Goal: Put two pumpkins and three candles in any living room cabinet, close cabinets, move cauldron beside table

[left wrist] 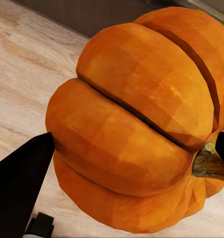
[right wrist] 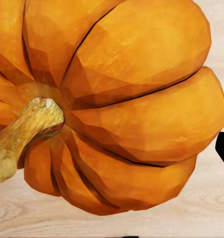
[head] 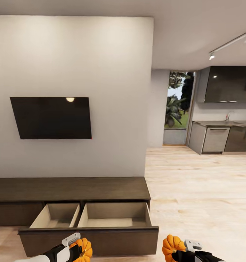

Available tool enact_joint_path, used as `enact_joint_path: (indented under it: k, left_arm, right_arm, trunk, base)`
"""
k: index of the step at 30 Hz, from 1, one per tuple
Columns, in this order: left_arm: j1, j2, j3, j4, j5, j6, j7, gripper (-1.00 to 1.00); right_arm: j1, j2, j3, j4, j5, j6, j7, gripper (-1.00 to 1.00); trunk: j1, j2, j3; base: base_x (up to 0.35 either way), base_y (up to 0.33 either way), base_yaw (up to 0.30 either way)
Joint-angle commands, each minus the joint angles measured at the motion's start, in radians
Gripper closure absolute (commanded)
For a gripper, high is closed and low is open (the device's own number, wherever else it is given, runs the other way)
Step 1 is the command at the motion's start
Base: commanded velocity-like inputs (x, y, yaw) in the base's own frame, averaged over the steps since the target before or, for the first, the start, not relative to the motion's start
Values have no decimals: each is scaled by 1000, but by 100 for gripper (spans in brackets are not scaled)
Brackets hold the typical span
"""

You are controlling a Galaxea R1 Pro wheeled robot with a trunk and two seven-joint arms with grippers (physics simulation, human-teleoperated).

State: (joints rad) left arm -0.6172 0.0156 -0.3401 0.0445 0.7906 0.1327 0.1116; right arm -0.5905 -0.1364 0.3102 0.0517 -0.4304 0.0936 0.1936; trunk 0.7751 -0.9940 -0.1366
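Pumpkins are in both grippers, one each, carried low in front of the cabinet [head: 70, 189] so they can go into its open drawer [head: 90, 218]. That drawer is pulled well out, its two beige compartments bare and facing up. The left gripper [head: 75, 251] is clamped on the left pumpkin [head: 83, 249], which sits just short of the drawer's front edge, near its middle. The right gripper [head: 181, 253] is closed on the right pumpkin [head: 173, 245], held over the floor [head: 195, 189] just past the drawer's right front corner. In the left wrist view a dark finger [left wrist: 20, 183] presses that pumpkin's ribbed side, stem pointing sideways. In my judgement, each fruit needs lifting over the front edge before release.
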Motion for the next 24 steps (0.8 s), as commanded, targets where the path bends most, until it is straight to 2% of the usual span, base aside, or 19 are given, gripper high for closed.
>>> enact_joint_path:
  k: [1, 6, 18, 24]
  left_arm:
    - [-1, 0, -8, 0, 7, 4, 3, 100]
    - [-1, 0, -8, 0, 7, 4, 3, 100]
    - [-1, 0, -8, 0, 7, 4, 3, 100]
    - [-1, 0, -8, 0, 7, 4, 3, 100]
  right_arm:
    - [-2, 0, 7, 2, -11, 2, 6, 100]
    - [-2, 0, 7, 2, -11, 2, 6, 100]
    - [-2, 1, 9, 2, -8, 2, -25, 100]
    - [-2, 1, 9, 2, -8, 2, -26, 100]
  trunk:
    - [1, -1, -1]
    - [1, -1, -1]
    - [1, -1, -1]
    - [1, -1, -1]
  base:
    - [312, 126, 0]
    - [308, 96, 0]
    - [37, 5, 0]
    - [206, 0, 36]
